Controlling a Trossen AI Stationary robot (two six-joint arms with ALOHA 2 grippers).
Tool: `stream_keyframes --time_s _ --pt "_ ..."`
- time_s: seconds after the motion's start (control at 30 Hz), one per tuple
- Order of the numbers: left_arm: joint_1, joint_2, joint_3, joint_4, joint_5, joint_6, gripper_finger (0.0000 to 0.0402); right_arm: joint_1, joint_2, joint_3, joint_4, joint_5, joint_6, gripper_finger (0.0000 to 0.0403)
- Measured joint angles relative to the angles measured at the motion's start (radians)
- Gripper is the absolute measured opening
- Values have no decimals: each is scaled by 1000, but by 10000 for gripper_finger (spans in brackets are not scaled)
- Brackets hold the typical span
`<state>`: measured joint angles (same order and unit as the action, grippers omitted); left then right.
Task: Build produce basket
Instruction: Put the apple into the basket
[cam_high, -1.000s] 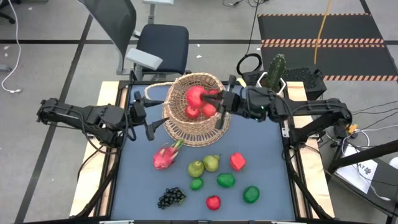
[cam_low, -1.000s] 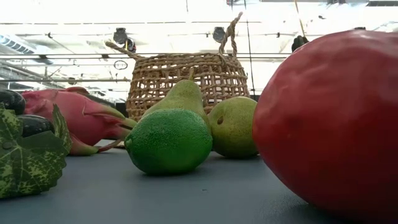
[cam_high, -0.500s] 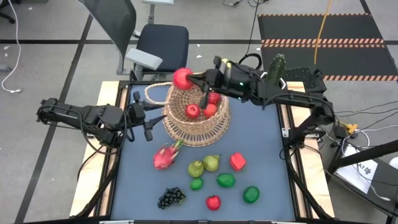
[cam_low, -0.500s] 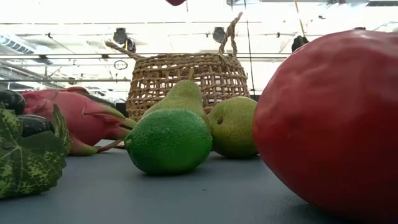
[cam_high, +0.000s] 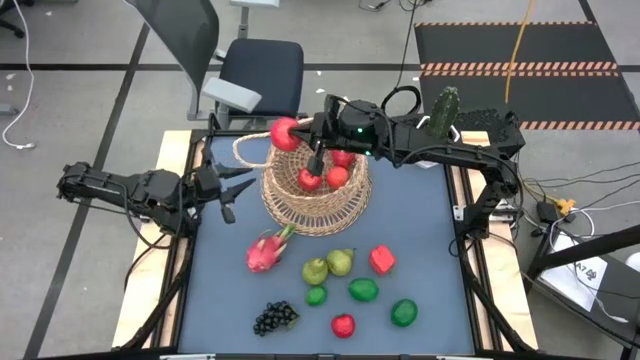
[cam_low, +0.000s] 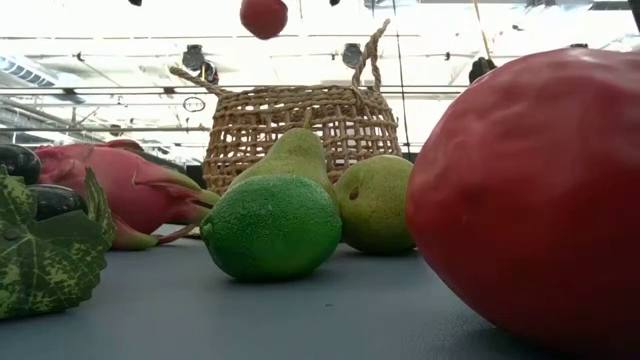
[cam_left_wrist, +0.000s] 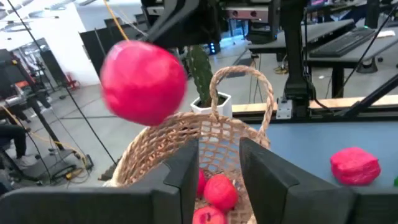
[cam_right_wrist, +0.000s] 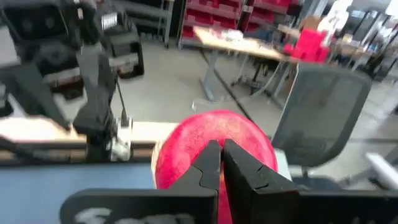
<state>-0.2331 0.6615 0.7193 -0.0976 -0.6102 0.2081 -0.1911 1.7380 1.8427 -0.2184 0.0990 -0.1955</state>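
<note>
The woven basket stands on the table's far middle with a few red fruits inside. My right gripper reaches in from the right. It is shut at a round red fruit in the air over the basket's far-left rim. The fruit also shows in the low view and the left wrist view. My left gripper is open and empty, just left of the basket. A dragon fruit, pears, limes, a grape bunch and red and green rounds lie on the near table. My right gripper has its fingertips closed together at the red fruit's near side. The fingers themselves hide what they pinch. They come about level from the table's right. The fruit is lifted clear, above the basket's rim.
A white pot with a cactus stands at the far right corner. An office chair is beyond the far edge. The basket's looped handle sticks out toward my left gripper. Loose fruit fills the near middle of the table.
My right gripper has gone with the red fruit toward the table's far-left. The fruit is still lifted clear over the rim. My left gripper has drawn back from the basket toward the left edge.
</note>
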Motion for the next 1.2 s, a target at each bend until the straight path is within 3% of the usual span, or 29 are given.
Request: stream_keyframes --time_s 0.53,0.97,1.2 --pt "32 -14 -18 -3 1 0 102 -6 0 -4 -238 0 49 0" --pt "32 -14 -18 -3 2 -1 102 -17 0 -142 -193 -1 73 4" --pt "32 -14 -18 -3 2 1 102 -44 0 -178 -182 -53 102 5"
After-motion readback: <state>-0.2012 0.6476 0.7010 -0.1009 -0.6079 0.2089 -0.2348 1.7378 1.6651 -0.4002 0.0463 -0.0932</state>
